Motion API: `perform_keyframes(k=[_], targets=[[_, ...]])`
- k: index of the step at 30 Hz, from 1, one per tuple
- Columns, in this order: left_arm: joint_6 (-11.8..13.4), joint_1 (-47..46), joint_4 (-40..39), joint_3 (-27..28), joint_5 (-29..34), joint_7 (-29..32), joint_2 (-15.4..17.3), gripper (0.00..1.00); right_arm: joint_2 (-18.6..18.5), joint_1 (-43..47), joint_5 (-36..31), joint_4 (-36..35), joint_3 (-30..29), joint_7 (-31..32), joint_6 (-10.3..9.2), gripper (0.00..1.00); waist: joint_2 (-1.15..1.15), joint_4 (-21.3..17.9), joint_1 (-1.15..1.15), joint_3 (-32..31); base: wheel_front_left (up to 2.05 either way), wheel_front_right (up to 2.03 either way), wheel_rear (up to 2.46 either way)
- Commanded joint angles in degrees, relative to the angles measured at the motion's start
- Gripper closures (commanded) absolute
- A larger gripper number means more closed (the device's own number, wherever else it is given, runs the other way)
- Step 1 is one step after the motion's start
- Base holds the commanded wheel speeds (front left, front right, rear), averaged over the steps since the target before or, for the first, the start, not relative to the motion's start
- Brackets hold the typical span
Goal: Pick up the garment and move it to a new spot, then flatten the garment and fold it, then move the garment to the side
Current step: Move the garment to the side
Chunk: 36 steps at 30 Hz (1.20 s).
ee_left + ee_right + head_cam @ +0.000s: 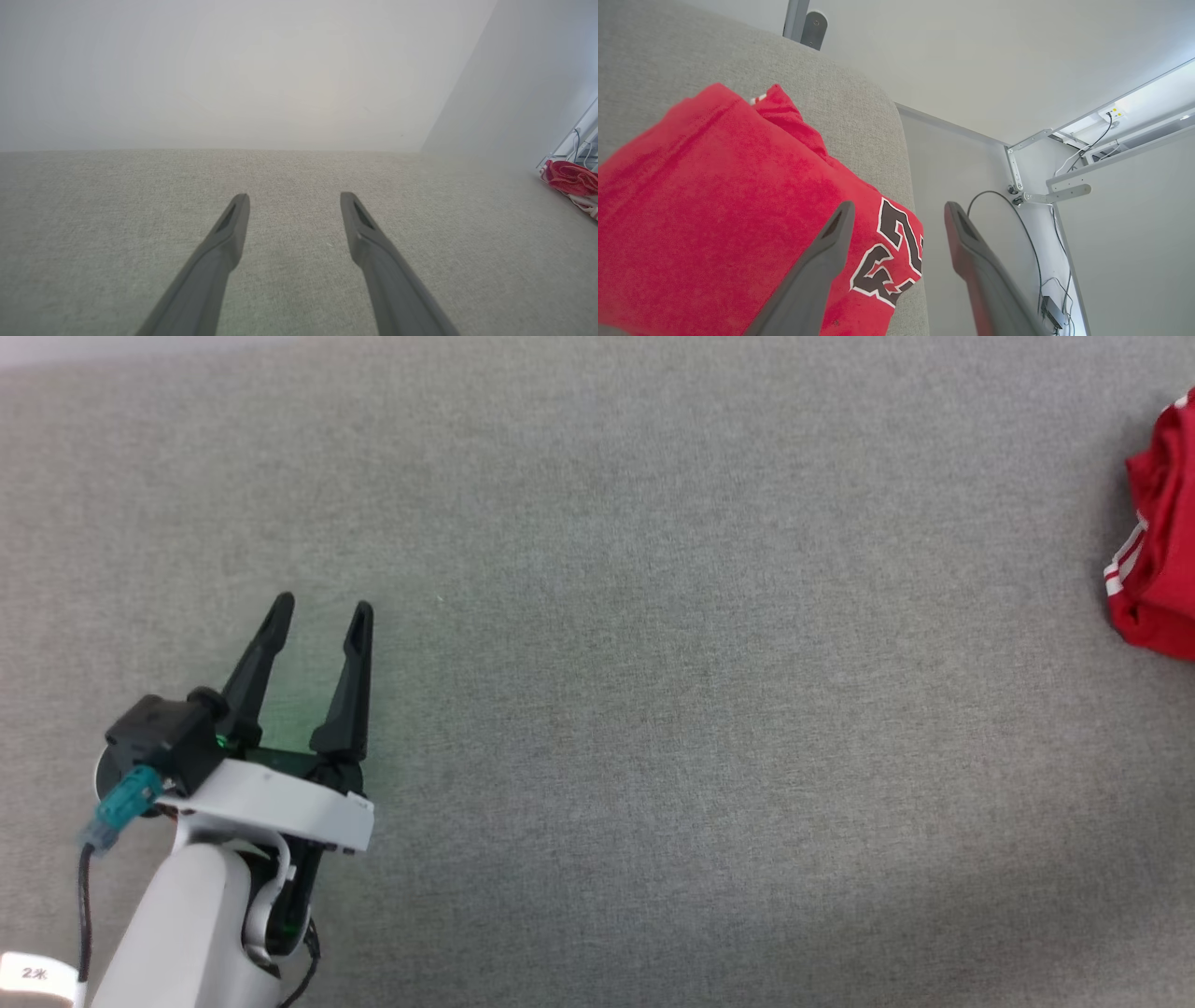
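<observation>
Wide grey fabric-covered counter (653, 709), with a rounded corner in the right wrist view. Near that corner, the red jersey garment with black white-edged "23" lettering and red-and-white striped trim (714, 210), lying as a compact, folded-looking bundle. In the head view, the same garment (1162, 569) at the far right edge, cut by the frame. Long axis hard to tell, being cut off in both views; the "23" end close to the counter's edge.

Right hand (899, 207) close over this end, fingers spread wide, gripping nothing: one finger over the red cloth, the other past the counter's edge. Touching or not, impossible to say.

Left hand (322, 607) at the lower left, also spread and empty, well apart from the garment. So the right arm clearly nearer for any further move.
</observation>
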Motion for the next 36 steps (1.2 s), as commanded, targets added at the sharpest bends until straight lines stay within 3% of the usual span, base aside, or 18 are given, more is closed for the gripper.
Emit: perform_keyframes(k=[1,20,27,36], targets=[[-0.1,0.7,0.1,0.2,-0.2,0.0,-0.1,0.00,0.4,-0.7,0.4,0.2,0.2,-0.4,-0.08,0.00,0.00,0.4,0.00,-1.1,0.00,0.00,0.00],[-0.1,9.1,1.7,3.6,0.3,0.0,-1.9,0.00,5.7,11.8,9.4,-4.6,2.9,-11.6,-0.08,0.00,0.00,5.1,0.00,-14.6,0.00,0.00,0.00],[-0.1,12.9,1.4,5.3,1.0,0.0,-2.2,0.00,8.5,19.5,11.1,-8.5,1.0,-17.9,-0.08,0.00,0.00,6.8,0.00,-19.2,0.00,0.00,0.00],[-0.1,17.3,0.9,8.5,1.4,0.0,-2.2,0.00,13.9,31.0,8.3,-15.9,-6.4,-21.2,-0.08,0.00,0.00,8.5,0.00,-22.9,0.00,0.00,0.00]])
